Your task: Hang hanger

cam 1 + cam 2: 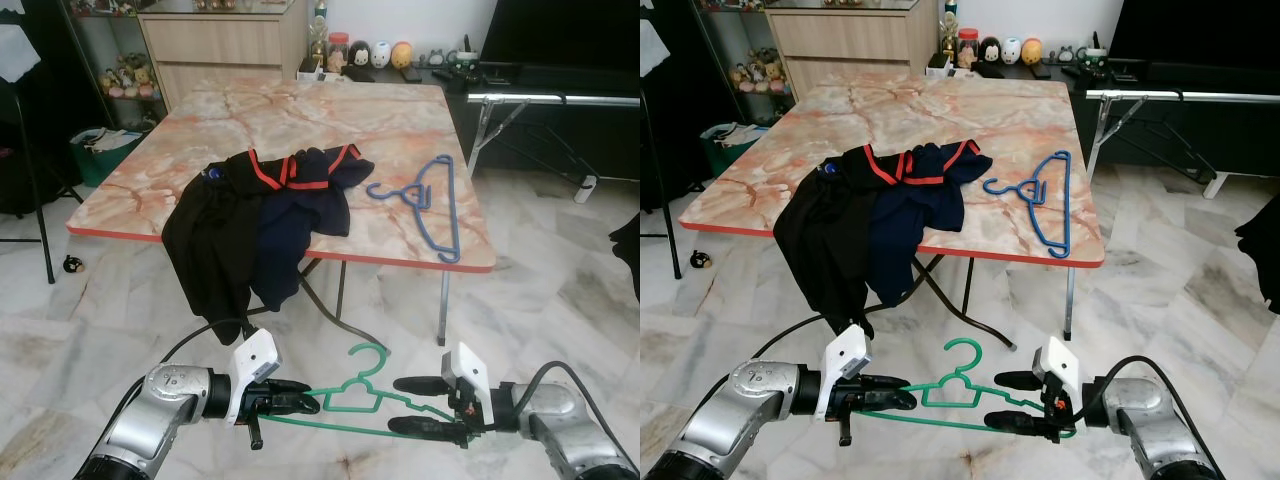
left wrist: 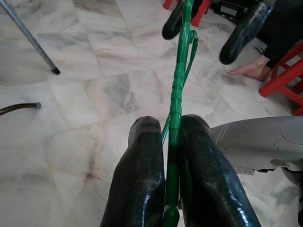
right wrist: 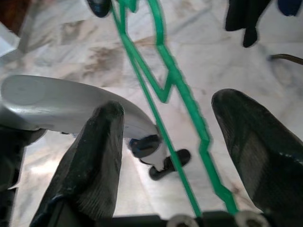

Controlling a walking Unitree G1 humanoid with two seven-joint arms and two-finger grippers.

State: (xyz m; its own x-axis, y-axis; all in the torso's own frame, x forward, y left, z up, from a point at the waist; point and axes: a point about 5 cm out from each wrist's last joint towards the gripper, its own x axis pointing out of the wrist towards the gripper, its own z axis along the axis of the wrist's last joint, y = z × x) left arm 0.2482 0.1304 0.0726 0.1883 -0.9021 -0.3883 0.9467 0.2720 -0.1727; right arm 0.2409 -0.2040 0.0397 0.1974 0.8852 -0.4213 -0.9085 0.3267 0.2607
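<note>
A green plastic hanger [image 1: 365,398] is held low in front of the robot, above the marble floor [image 1: 560,290] and short of the near edge of the tabletop [image 1: 300,110]. Its long axis runs across the body, from one claw to the other, with the hook turned up and away towards the table.

The left claw [image 1: 285,400] is clenched on the hanger's left end; in the left wrist view the two black fingers [image 2: 142,179] are seen pressed against the green bar from both sides. The right claw [image 1: 425,405] is spread: its upper finger stands clear above the hanger's shoulder and its lower finger lies under the bar. In the right wrist view the hanger passes through the gap between the fingers [image 3: 90,161], resting near their base, and is not pinched. The hanger is thus judged to be carried by the left claw, the right serving at most as a support.

On the tabletop a dark navy garment with red trim [image 1: 270,215] is draped over the near edge, and a blue hanger [image 1: 425,205] lies flat just beside it, to the right. A folding rack's metal rail [image 1: 550,98] is seen beyond the table on the right; whether it is the intended hanging place cannot be told.

For hanging, the hook would need to be brought over a rail, so the coming move turns on the hook pointing forward and upward from the left claw.
</note>
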